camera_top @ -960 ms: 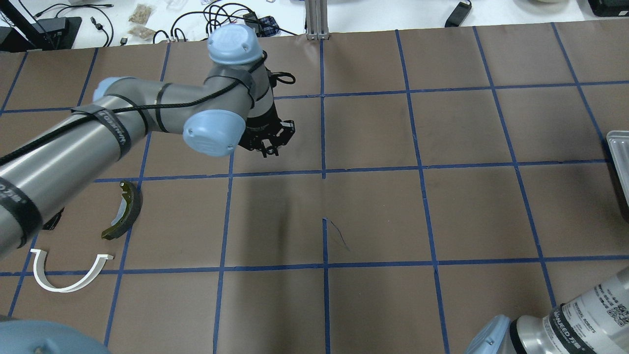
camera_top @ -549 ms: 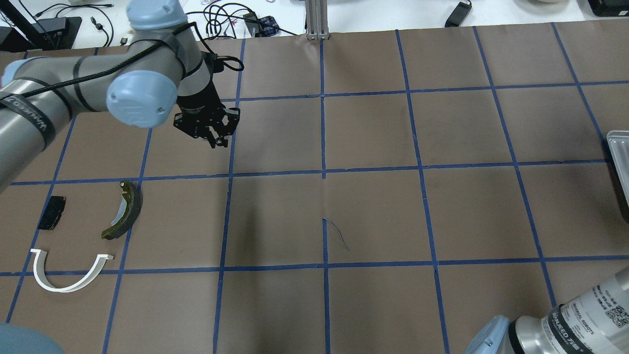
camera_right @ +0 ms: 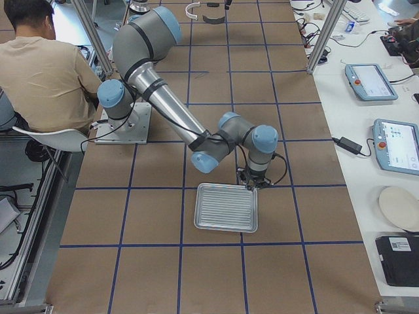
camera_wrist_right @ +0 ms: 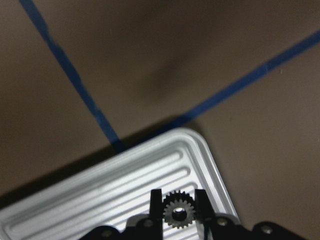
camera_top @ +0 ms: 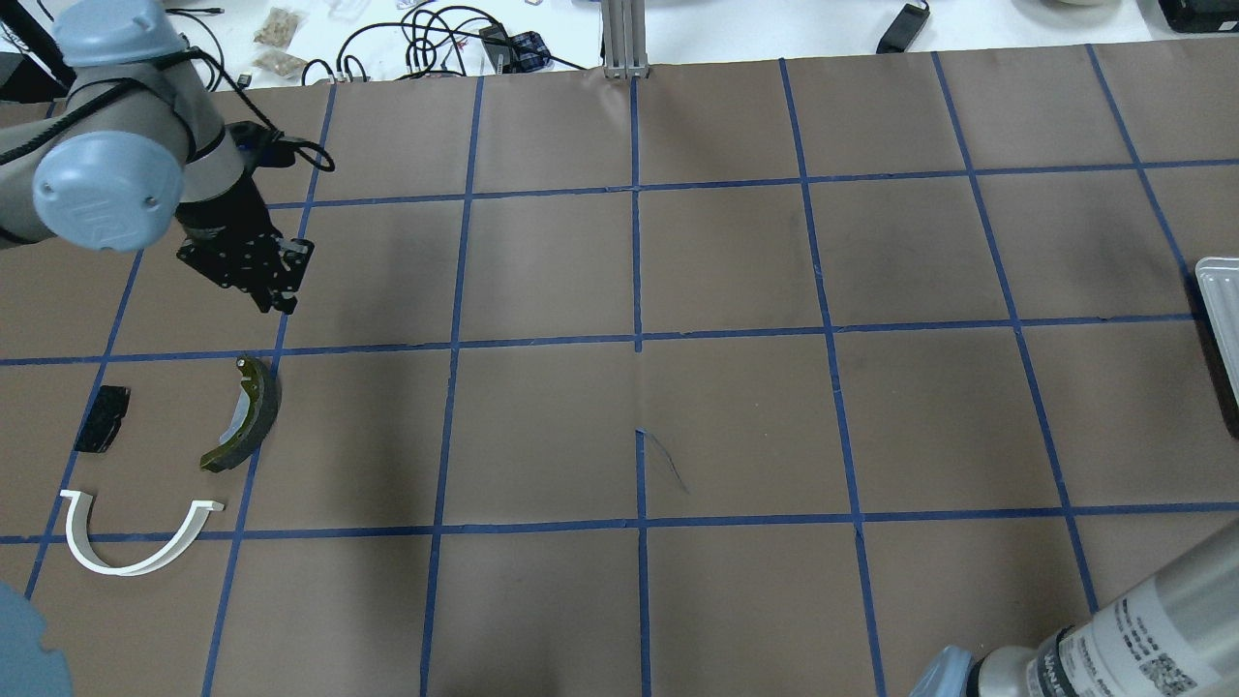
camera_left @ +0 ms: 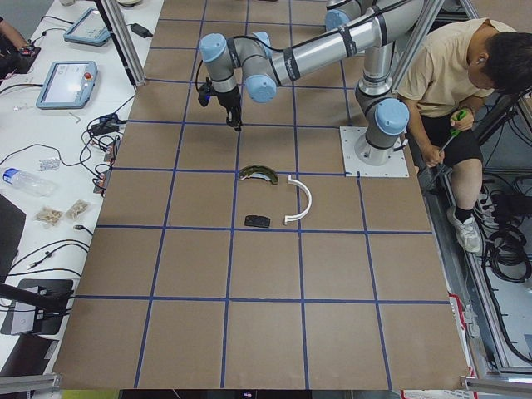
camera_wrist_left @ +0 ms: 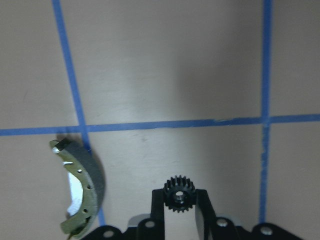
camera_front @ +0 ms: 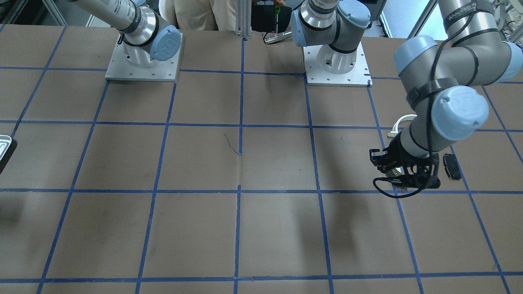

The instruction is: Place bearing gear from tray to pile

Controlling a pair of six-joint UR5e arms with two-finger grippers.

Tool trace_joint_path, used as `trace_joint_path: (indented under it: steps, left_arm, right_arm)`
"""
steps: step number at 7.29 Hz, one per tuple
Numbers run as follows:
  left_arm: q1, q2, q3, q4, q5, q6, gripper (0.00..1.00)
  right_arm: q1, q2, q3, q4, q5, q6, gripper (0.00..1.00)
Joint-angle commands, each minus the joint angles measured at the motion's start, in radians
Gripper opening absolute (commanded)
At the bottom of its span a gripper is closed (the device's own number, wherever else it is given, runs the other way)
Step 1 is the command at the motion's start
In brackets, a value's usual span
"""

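Observation:
My left gripper point(camera_top: 278, 293) is shut on a small black bearing gear point(camera_wrist_left: 178, 193) and holds it above the table, just beyond the pile. The pile is a dark curved brake shoe point(camera_top: 244, 414), a small black pad point(camera_top: 103, 418) and a white arch bracket point(camera_top: 135, 542). The brake shoe point(camera_wrist_left: 85, 192) lies left of the gear in the left wrist view. My right gripper point(camera_wrist_right: 178, 212) is shut on a second bearing gear point(camera_wrist_right: 178, 204) over the corner of the ribbed tray point(camera_wrist_right: 100, 195). The tray also shows in the exterior right view point(camera_right: 226, 207).
The brown table cover point(camera_top: 736, 416) carries a blue tape grid. Cables and small items lie beyond the far edge point(camera_top: 455, 39). The two arm bases point(camera_front: 337, 61) stand at the robot's side. A seated person point(camera_left: 449, 75) is next to the left base.
My left arm has swept left across the table with the gear, from near the middle to just beyond the brake shoe. The black pad, once hidden, shows. The right forearm has shifted lower in view.

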Motion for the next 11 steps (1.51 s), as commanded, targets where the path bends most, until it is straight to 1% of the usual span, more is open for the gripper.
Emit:
trace_joint_path:
  steps: [1, 2, 3, 4, 5, 6, 7, 8, 9, 10, 11]
  left_arm:
    - [0.198, -0.029, -0.031, 0.037, 0.008, 0.221, 0.0]
    - [0.246, -0.042, -0.046, 0.054, 0.008, 0.263, 0.0]
    - [0.281, -0.06, -0.095, 0.143, 0.007, 0.316, 0.0]
    - [0.321, -0.071, -0.161, 0.26, 0.005, 0.361, 0.0]
    - [0.334, -0.08, -0.204, 0.322, 0.005, 0.369, 0.0]
    - [0.337, -0.082, -0.212, 0.328, 0.004, 0.368, 0.06]
    - [0.337, -0.08, -0.211, 0.328, 0.004, 0.371, 0.71]
    - [0.336, -0.076, -0.205, 0.328, 0.004, 0.377, 1.0]
    - [0.336, -0.074, -0.198, 0.325, 0.004, 0.377, 1.0]
    - [0.332, -0.066, -0.198, 0.324, 0.002, 0.378, 1.0]
    - [0.323, -0.054, -0.194, 0.321, -0.001, 0.377, 1.0]
  right_arm:
    - [0.19, -0.091, 0.103, 0.01, 0.018, 0.408, 0.0]
    - [0.27, -0.114, 0.13, 0.01, 0.019, 0.603, 0.0]
    - [0.351, -0.14, 0.139, 0.019, 0.028, 0.755, 0.0]
    - [0.458, -0.166, 0.154, 0.028, 0.034, 0.957, 0.0]
    - [0.579, -0.183, 0.164, 0.027, 0.034, 1.138, 0.0]
    - [0.702, -0.188, 0.165, 0.028, 0.035, 1.353, 0.0]
    - [0.828, -0.177, 0.167, 0.027, 0.037, 1.574, 0.0]
    - [0.932, -0.142, 0.165, 0.022, 0.046, 1.773, 0.0]
    - [1.006, -0.107, 0.165, 0.015, 0.057, 1.903, 0.0]
    - [1.065, -0.079, 0.165, 0.014, 0.058, 1.982, 0.0]
    - [1.099, -0.068, 0.165, 0.005, 0.063, 2.054, 0.0]
